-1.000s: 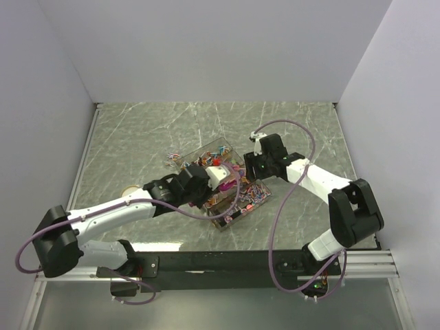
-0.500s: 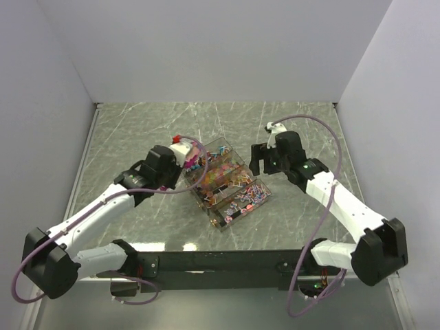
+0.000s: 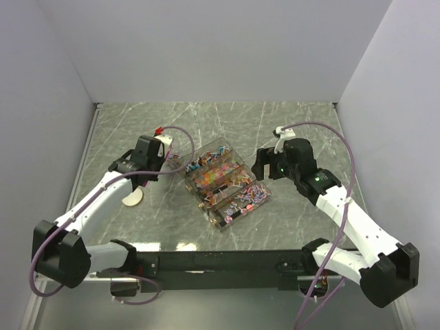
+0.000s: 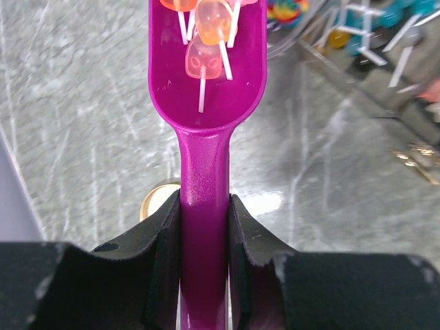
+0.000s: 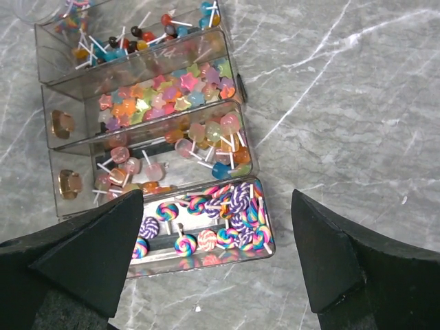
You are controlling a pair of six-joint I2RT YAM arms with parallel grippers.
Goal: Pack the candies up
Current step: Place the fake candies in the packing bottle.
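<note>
Withdrawing left gripper, candies in scoop

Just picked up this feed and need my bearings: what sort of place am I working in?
Probably a lab robot test cell: bare white walls box in a marble-pattern table, a black mounting rail lines its near edge, and a clear compartment box holds the candies.

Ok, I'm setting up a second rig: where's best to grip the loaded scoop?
On the scoop, the narrow straight handle, from the tail end, one finger per side, as the left gripper does; that should keep the candies in the bowl.
</note>
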